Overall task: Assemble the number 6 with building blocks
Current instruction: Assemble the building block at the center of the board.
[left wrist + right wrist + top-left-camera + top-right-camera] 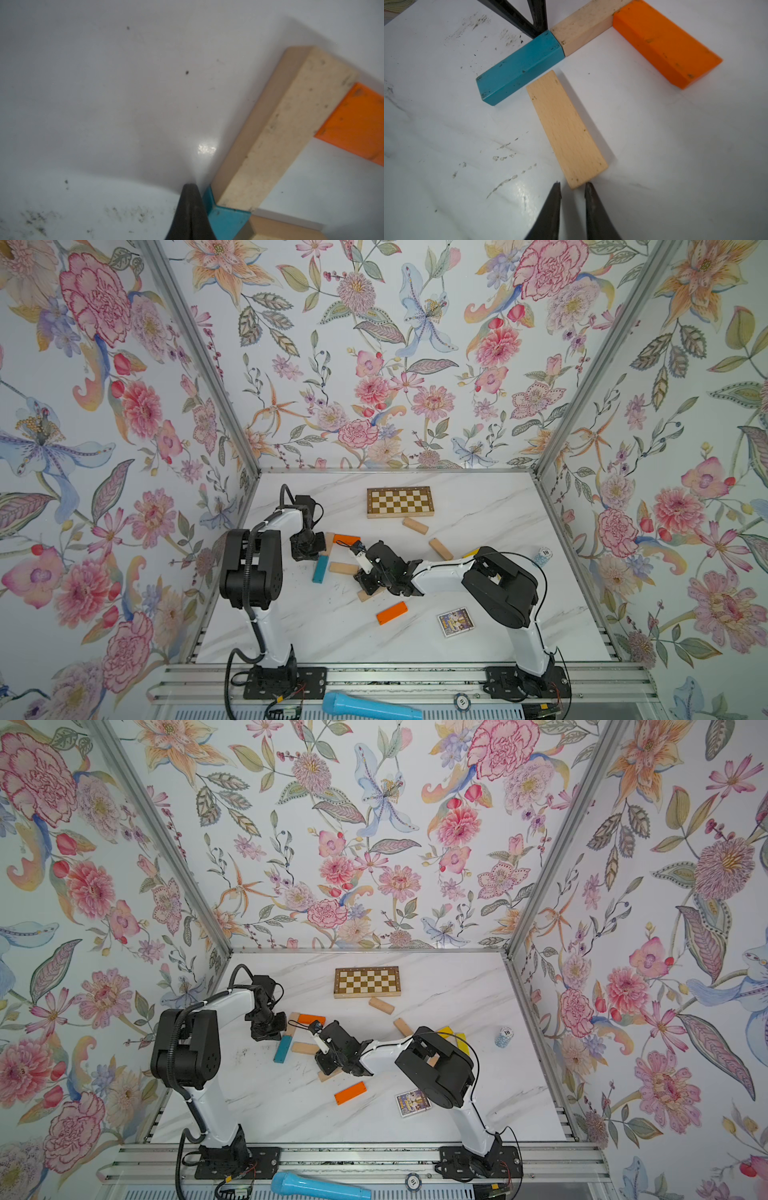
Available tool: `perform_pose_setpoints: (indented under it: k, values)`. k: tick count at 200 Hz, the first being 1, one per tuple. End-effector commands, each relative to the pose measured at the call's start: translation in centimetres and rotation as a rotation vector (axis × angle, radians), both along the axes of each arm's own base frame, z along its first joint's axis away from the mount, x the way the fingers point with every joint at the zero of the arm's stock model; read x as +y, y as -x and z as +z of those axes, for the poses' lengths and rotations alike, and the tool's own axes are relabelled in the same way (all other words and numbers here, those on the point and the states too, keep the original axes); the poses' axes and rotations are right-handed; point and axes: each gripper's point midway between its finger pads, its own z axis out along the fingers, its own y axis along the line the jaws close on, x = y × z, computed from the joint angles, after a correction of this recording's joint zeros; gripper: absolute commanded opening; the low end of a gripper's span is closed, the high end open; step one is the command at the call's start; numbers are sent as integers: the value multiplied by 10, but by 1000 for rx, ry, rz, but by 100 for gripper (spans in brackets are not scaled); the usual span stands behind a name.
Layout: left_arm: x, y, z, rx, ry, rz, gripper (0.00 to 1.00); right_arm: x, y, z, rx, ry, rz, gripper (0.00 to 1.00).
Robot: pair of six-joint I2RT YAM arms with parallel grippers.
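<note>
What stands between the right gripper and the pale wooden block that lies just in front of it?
Nothing visible does. In the right wrist view the right gripper sits right at the near end of the pale wooden block, jaws slightly apart, with no other block between them.

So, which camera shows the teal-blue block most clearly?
The right wrist view: the whole teal-blue block lies there large and unhidden, its end against a pale block. The left wrist view shows only one corner of the block. In both top views the block is visible but small.
</note>
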Motion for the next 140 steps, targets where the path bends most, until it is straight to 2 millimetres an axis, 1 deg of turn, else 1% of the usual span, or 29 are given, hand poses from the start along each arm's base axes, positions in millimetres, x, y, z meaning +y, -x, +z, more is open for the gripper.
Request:
perform_pose_setpoints:
  k: [1, 86, 108, 140]
  values:
    - [4, 23, -23, 113, -45, -31, 0, 5, 5, -6, 38, 5, 3, 21]
    - [4, 23, -24, 114, -51, -35, 0, 10, 4, -2, 38, -10, 7, 23]
    - [4, 24, -24, 117, -52, -34, 0, 7, 2, 4, 4, -10, 19, 28]
    - [5, 24, -24, 118, -57, -35, 0, -2, -8, 18, -73, -15, 43, 42]
